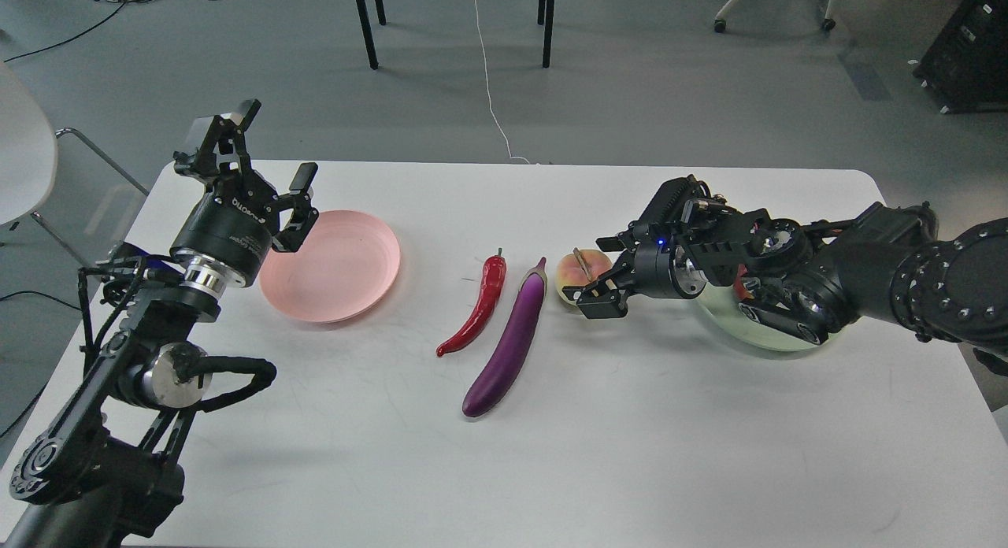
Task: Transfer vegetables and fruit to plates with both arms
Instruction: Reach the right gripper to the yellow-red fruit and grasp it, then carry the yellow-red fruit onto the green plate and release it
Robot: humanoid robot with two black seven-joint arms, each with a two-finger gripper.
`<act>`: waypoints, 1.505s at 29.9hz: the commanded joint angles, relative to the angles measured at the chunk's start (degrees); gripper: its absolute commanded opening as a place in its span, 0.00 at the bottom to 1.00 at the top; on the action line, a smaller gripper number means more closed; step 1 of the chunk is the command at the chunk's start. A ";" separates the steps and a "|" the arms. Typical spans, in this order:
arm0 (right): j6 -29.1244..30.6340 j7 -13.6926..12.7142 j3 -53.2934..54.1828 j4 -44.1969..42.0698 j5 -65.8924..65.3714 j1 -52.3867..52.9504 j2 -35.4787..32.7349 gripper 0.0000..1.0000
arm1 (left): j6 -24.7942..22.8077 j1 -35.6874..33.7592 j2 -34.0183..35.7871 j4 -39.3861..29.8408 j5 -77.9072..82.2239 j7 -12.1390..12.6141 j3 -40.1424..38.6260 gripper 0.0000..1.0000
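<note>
The yellow-pink peach (573,274) lies on the table right of the purple eggplant (512,343) and the red chili (482,305). My right gripper (601,275) is open, low at the peach's right side, one finger behind it and one in front. The pale green plate (760,337) lies under my right arm. The pomegranate (740,283) on it shows only as a red sliver behind the wrist. The pale pink plate (339,268) holds nothing. My left gripper (269,148) is open and empty, raised over the pink plate's left rim.
The white table (630,438) has rounded far corners. A white chair (24,162) stands past its left edge. Black chair legs (366,28) and a white cable (492,99) are on the floor behind, with a black cabinet (972,52) at the far right.
</note>
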 commanded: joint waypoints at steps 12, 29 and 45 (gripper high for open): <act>-0.01 -0.01 -1.72 1.33 -0.54 1.23 -0.48 0.33 | -0.10 0.00 0.54 0.00 -0.09 0.00 -0.09 1.00; -0.10 -0.01 -1.29 18.56 -6.68 16.62 -27.36 0.34 | -0.02 -0.26 0.46 -0.79 -0.09 0.09 -0.18 1.00; -5.73 -0.01 2.14 7.41 -8.71 0.62 -35.12 0.35 | -0.10 -0.35 0.72 -1.14 -0.26 0.09 0.00 1.00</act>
